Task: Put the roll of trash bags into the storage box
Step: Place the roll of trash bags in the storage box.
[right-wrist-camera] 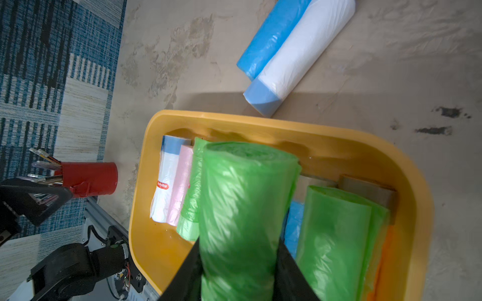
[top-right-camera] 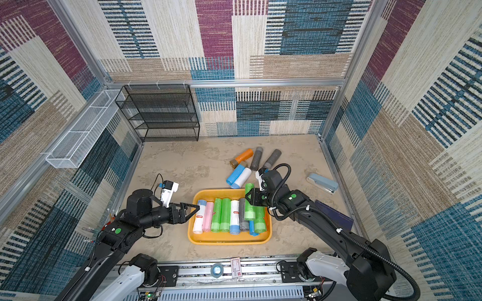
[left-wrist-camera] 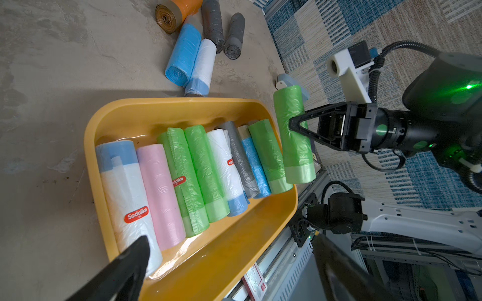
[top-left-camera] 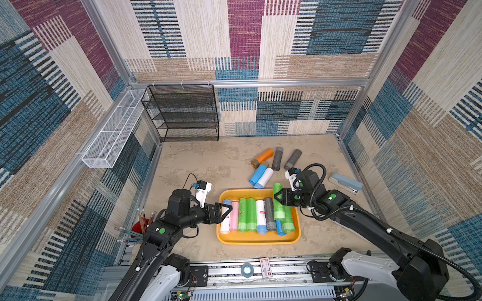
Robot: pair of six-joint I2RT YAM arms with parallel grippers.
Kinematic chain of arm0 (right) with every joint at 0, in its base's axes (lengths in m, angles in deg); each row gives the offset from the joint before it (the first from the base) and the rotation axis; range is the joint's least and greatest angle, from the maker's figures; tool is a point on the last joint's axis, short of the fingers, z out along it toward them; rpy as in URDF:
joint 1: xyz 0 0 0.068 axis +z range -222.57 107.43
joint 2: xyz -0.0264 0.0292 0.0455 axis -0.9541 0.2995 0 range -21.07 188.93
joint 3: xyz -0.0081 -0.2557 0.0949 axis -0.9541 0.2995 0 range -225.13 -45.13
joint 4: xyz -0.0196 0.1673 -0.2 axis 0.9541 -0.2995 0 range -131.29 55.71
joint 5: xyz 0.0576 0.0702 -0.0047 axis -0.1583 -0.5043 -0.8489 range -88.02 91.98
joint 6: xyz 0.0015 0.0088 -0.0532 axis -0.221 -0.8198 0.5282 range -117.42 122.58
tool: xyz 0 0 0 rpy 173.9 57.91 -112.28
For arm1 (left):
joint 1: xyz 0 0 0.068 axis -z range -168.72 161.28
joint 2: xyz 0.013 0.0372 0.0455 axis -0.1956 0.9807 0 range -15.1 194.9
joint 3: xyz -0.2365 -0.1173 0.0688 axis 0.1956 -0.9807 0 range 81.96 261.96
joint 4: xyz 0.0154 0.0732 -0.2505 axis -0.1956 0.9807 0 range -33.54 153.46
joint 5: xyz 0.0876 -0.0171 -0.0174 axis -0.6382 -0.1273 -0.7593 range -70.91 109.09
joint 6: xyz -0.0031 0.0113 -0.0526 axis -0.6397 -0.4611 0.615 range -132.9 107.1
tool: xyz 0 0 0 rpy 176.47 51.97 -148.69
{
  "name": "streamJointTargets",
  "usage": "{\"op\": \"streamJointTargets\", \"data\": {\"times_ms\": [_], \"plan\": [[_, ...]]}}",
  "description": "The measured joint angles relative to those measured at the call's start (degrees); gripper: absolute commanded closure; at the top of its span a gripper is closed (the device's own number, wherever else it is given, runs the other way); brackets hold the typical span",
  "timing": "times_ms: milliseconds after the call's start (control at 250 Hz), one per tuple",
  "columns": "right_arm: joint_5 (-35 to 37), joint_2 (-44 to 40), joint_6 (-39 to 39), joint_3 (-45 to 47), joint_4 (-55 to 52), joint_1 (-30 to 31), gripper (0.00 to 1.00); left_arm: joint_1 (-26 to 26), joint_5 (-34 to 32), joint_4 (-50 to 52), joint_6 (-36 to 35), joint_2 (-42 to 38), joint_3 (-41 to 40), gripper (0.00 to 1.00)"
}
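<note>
The storage box (top-left-camera: 258, 240) (top-right-camera: 229, 240), a shallow yellow-orange tray, sits at the front middle of the table with several rolls lying side by side in it. My right gripper (top-left-camera: 277, 199) (right-wrist-camera: 238, 260) is shut on a green roll of trash bags (top-left-camera: 277, 188) (left-wrist-camera: 289, 104) (right-wrist-camera: 242, 203). It holds the roll a little above the box's right end, over another green roll (right-wrist-camera: 336, 234). My left gripper (top-left-camera: 226, 212) (left-wrist-camera: 232, 260) stands open and empty at the box's left end, beside the white roll with a blue end (left-wrist-camera: 125, 187).
Behind the box lie loose rolls: orange (top-left-camera: 263, 157), two grey (top-left-camera: 277, 157) (top-left-camera: 292, 159), blue (top-left-camera: 257, 175) and white (top-left-camera: 265, 178). A stapler (top-left-camera: 345, 183) lies at the right, a red pen cup (right-wrist-camera: 88, 178) at the left. A black mesh rack (top-left-camera: 182, 112) and a white wire basket (top-left-camera: 112, 130) line the walls.
</note>
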Motion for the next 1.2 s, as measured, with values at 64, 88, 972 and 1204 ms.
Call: {"op": "streamJointTargets", "data": {"times_ms": [64,88,972,1204], "plan": [[0.6,0.3,-0.6,0.2,-0.4,1.3,0.62,0.0,0.0,0.0,0.0,0.0,0.0,0.02],[1.1,0.4,-0.8,0.3,-0.6,1.6,0.62,0.0,0.0,0.0,0.0,0.0,0.0,0.02],[10.7,8.0,-3.6,-0.5,-5.3,8.7,0.62,0.0,0.0,0.0,0.0,0.3,0.0,0.02],[11.4,8.9,-4.0,-0.5,-5.8,9.2,0.61,0.0,0.0,0.0,0.0,0.3,0.0,0.02]]}}
